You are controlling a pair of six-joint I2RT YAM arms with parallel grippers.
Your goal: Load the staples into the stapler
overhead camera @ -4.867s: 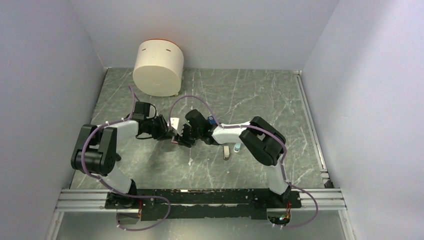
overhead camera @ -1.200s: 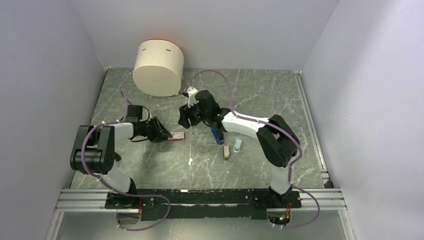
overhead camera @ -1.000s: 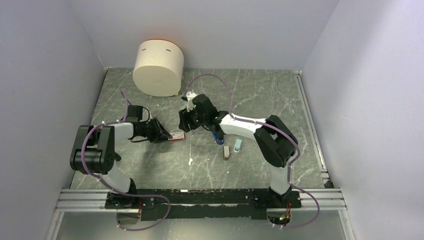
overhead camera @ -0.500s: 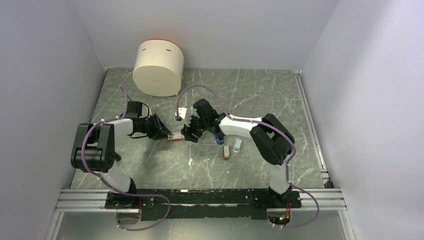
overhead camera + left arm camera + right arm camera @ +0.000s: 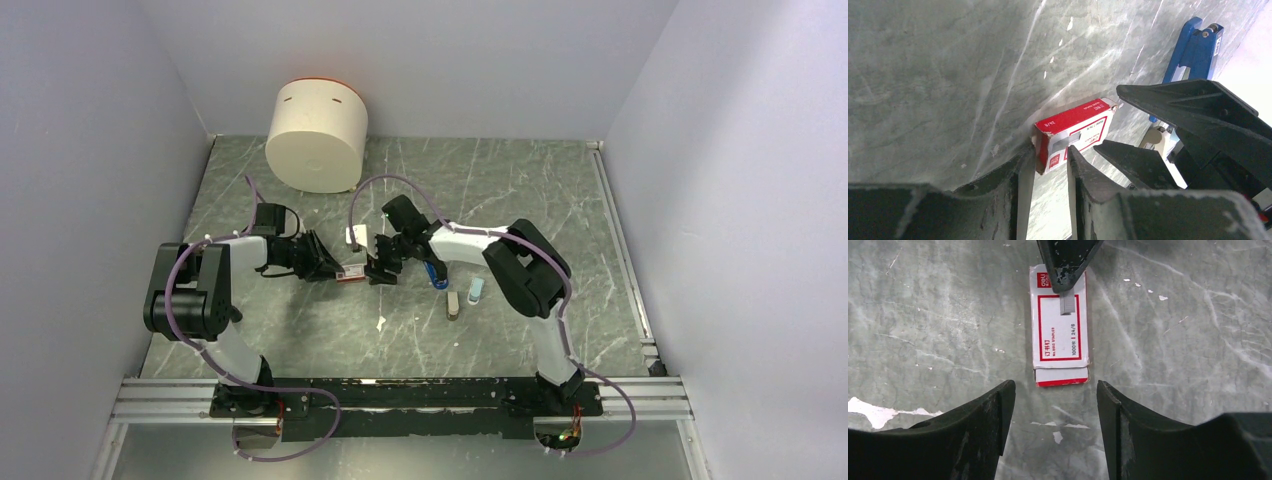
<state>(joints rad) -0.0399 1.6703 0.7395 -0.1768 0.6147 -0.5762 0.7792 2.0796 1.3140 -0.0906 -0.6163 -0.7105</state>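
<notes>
1. Two claws meet over one small target. The right gripper is spread wide. Its fingers flank the near end of the box of staples without touching it. The left gripper stands narrow and, as far as the wrist views show, pinches the box's far end across its thickness, with one finger lying on the label.
2. The box lies flat on the table, its long axis pointing straight into the right claw. At its near end a short white-and-red lip stands proud of the sleeve. I judge that to be the inner tray or a flap, and opening it to be the step in hand.
3. Bring the right fingers in low and square, so both pads land on the lip's side edges at once. A grip on the sleeve instead would only tug against the left claw.
4. Pull slowly, straight along the box's long axis. A skewed pull may jam the tray or twist the box out of the left pinch. No staple block shows yet, so it may slide or spill as the tray comes free.
5. The stapler lies near the box on its right, apart from it and close under the right arm. A tan piece and a pale-blue piece lie just beyond. Draw back without sweeping them. I cannot tell whether the stapler's arm is open.
</notes>
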